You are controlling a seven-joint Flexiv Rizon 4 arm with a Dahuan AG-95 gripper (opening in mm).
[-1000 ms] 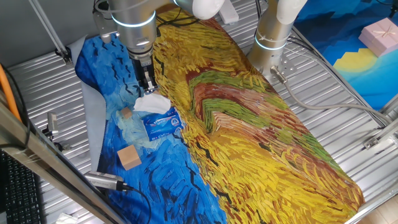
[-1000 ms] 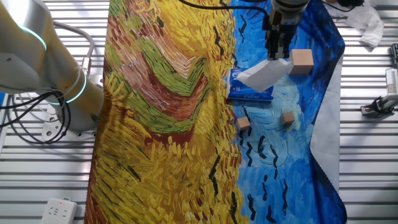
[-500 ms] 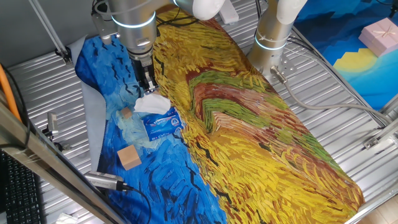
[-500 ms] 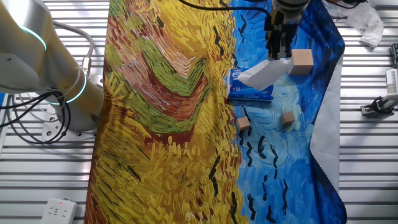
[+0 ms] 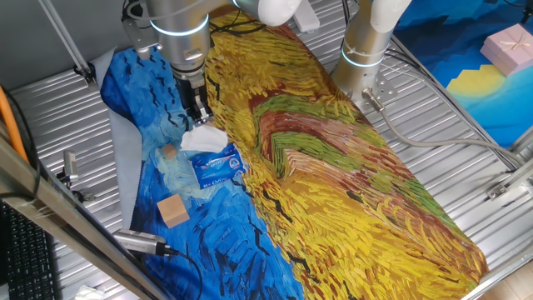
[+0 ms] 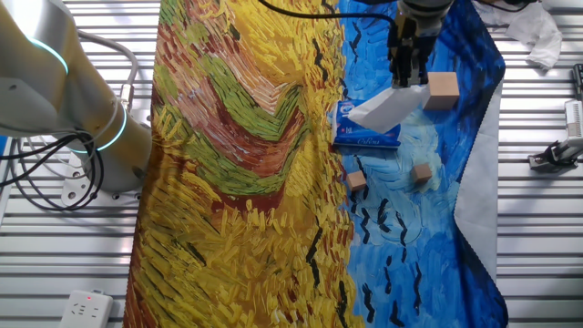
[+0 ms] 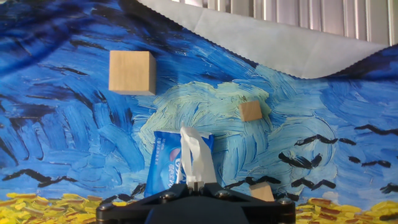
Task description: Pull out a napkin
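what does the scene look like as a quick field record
claw: shut on the napkin's upper end
napkin: white, stretched up from the tissue pack, lower end seemingly still in it
tissue pack: blue, flat on the cloth
wooden cubes: one large, two small, all apart from the pack
cloth: painted blue and yellow, covers the table

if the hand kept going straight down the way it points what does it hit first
Probably the blue tissue pack. The hand is shut on the napkin, which trails down to the pack below it. The wooden cubes sit off that line. Depth is uncertain.
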